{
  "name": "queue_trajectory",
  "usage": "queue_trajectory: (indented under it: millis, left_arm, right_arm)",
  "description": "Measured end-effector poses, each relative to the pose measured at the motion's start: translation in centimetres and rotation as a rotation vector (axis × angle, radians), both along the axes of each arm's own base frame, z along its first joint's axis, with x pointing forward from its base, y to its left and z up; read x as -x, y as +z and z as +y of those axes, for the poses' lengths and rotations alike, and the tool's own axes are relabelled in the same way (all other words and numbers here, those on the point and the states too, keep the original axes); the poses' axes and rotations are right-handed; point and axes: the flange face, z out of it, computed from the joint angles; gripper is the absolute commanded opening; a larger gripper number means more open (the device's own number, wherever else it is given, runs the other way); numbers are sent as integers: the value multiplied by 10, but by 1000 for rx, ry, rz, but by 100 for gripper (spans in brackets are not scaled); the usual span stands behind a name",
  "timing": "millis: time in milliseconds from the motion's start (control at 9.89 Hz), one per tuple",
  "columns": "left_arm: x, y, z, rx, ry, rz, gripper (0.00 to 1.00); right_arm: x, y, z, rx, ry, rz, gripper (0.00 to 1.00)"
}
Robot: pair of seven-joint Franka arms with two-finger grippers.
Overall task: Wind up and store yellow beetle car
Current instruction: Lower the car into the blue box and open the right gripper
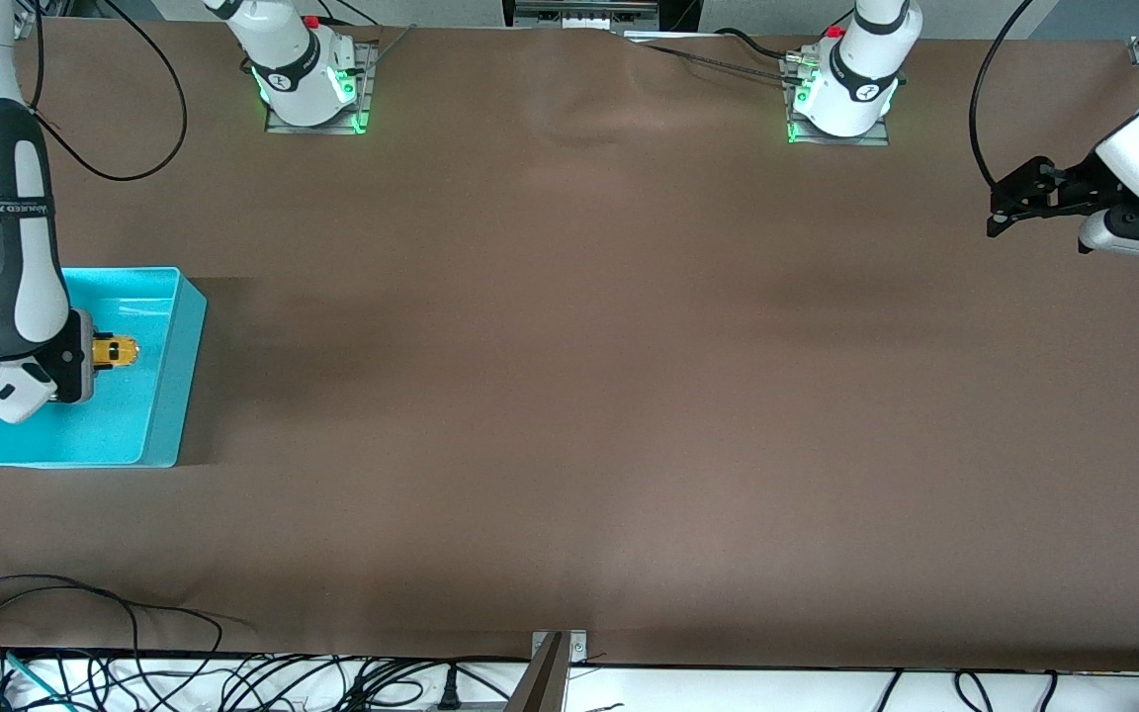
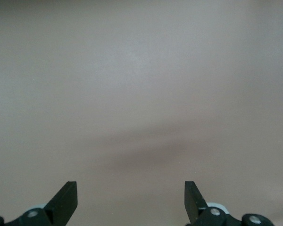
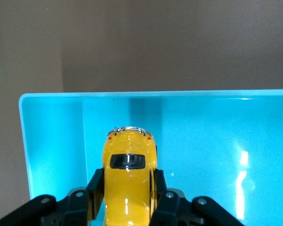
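Over the glossy turquoise bin (image 1: 162, 396), the right end effector (image 3: 128, 200) pinches the rounded yellow beetle car (image 3: 129, 176); the left end effector (image 2: 131, 200) waits spread wide, empty, above the matte brown tabletop (image 1: 629, 396).

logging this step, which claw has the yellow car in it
The right claw, over the turquoise bin, grips the yellow beetle car; the left claw hangs open, empty.

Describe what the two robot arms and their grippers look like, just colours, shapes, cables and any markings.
Both arms are glossy white with rounded shells and dark grey or black joint sections. The right arm wears a black band with white lettering. Each base glows green, with a red button and black cables trailing nearby. The left gripper and right gripper are black, with two slim fingers and small silver screws.
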Motion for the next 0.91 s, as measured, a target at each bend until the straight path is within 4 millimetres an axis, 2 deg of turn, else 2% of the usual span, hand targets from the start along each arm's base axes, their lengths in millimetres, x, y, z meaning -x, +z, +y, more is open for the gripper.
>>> queue_trajectory:
  millis: [404, 708, 809, 910]
  left_arm:
    - [0, 3, 0, 0, 0, -6, 100]
    - [0, 3, 0, 0, 0, -4, 100]
    - [0, 3, 0, 0, 0, -4, 100]
    - [0, 3, 0, 0, 0, -3, 100]
  right_arm:
    - [9, -23, -22, 1, 8, 0, 0]
    - [12, -41, -30, 7, 11, -10, 0]
    - [14, -45, -32, 8, 10, -13, 5]
    - [15, -48, -32, 10, 10, -18, 67]
